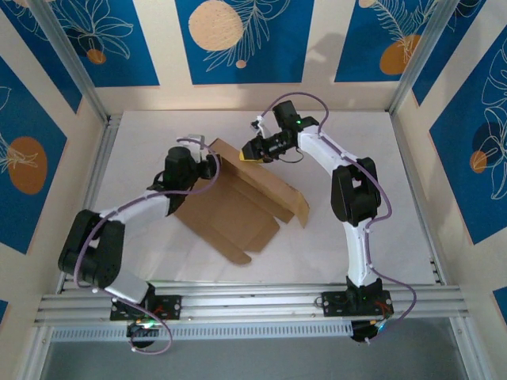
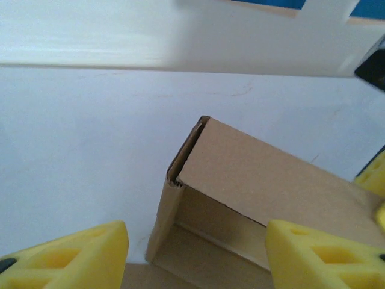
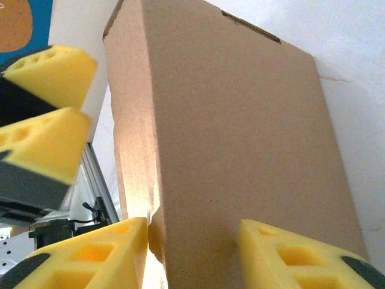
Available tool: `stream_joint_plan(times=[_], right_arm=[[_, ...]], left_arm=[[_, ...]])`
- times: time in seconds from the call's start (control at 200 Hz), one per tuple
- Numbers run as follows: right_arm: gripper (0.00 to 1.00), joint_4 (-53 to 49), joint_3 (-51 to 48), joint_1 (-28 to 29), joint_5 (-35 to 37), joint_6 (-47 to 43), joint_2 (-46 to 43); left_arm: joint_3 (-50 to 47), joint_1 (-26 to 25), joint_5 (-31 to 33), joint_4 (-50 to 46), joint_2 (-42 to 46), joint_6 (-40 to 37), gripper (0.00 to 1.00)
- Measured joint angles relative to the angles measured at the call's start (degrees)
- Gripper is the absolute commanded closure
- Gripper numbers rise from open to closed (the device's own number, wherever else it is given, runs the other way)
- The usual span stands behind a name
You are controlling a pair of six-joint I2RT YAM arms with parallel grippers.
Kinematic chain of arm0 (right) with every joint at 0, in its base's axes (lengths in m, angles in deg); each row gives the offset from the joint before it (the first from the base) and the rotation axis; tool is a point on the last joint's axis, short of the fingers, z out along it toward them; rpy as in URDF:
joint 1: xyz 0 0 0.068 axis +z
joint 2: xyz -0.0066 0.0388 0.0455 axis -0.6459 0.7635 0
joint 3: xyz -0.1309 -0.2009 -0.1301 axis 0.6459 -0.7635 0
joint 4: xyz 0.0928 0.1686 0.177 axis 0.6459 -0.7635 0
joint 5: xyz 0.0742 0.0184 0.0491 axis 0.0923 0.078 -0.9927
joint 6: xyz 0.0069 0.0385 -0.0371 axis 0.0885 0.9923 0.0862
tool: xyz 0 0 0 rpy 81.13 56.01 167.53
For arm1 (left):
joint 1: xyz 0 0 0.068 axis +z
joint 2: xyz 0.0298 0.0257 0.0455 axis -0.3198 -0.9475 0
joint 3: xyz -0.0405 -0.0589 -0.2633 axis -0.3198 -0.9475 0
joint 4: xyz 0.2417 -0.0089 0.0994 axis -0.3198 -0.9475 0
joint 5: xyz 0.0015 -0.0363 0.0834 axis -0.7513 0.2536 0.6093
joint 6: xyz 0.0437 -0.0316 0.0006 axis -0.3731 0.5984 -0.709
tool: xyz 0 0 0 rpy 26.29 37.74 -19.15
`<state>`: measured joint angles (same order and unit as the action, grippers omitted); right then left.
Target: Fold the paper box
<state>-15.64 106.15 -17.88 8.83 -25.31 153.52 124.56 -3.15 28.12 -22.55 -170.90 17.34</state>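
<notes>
Two grippers: left gripper (image 2: pixel 195 256) open; right gripper (image 3: pixel 192 253) straddles wall of brown cardboard paper box (image 3: pixel 228 120), grip unclear.
Risk: unsupported, we fear wall springs flat.

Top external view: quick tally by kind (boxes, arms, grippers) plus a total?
paper box: 1
arms: 2 (left arm, right arm)
grippers: 2 (left gripper, right gripper)
Total: 5
</notes>
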Motion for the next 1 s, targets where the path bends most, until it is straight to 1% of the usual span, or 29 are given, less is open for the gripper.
stream_joint_plan(times=[0.06, 0.13, 0.215, 0.285, 0.32, 0.385, 0.44, 0.48, 0.545, 0.59, 0.705, 0.78, 0.89, 1.0], right_arm=[[0.56, 0.0, 0.0, -0.2, -0.5, -0.4, 0.0], [0.56, 0.0, 0.0, -0.3, -0.9, -0.8, 0.0], [0.56, 0.0, 0.0, -0.3, -1.3, -1.0, 0.0], [0.56, 0.0, 0.0, -0.3, -1.5, -1.2, 0.0], [0.56, 0.0, 0.0, -0.3, -1.7, -1.2, 0.0], [0.56, -0.1, 0.0, -0.4, -1.9, -1.2, 0.0], [0.56, -0.2, 0.0, -0.4, -2.1, -1.2, 0.0], [0.56, -0.2, 0.0, -0.4, -2.3, -1.3, 0.0], [0.56, -0.2, 0.0, -0.4, -2.5, -1.5, 0.0], [0.56, -0.3, 0.0, -0.4, -2.7, -1.7, 0.0], [0.56, -0.5, 0.0, -0.5, -3.0, -2.3, 0.0], [0.54, -0.7, 0.0, -0.7, -2.9, -2.3, 0.0], [0.45, -1.7, 0.8, -1.0, -1.4, -2.3, 0.0], [0.37, -3.4, 2.0, -0.9, 2.9, -2.3, -1.7]], left_arm=[[2.2, 0.3, -0.3, -3.9, 0.7, 2.5, 0.33], [4.7, 0.6, -0.7, -6.4, 0.8, 5.9, 0.28], [6.2, 0.7, -0.9, -7.9, 0.8, 11.2, 0.28], [8.1, 0.7, -0.5, -11.3, 0.3, 15.3, 0.26], [10.0, 0.7, 0.2, -14.4, -0.2, 16.3, 0.24], [14.3, 0.8, 1.9, -18.6, -2.2, 15.6, 0.14], [16.0, 1.1, 1.7, -18.4, -3.2, 13.0, 0.1], [16.1, 1.4, 1.2, -17.7, -3.5, 11.2, 0.1], [16.1, 2.6, -2.5, -15.4, -4.7, 8.6, 0.11], [17.2, 3.6, -5.0, -14.9, -6.5, 7.8, 0.13], [22.2, 5.9, -10.7, -14.9, -14.0, 7.3, 0.18], [22.8, 6.4, -12.6, -14.5, -16.6, 7.8, 0.2], [21.8, 6.4, -13.3, -13.3, -17.4, 9.3, 0.25], [21.3, 6.4, -13.3, -12.2, -17.4, 10.8, 0.27]])
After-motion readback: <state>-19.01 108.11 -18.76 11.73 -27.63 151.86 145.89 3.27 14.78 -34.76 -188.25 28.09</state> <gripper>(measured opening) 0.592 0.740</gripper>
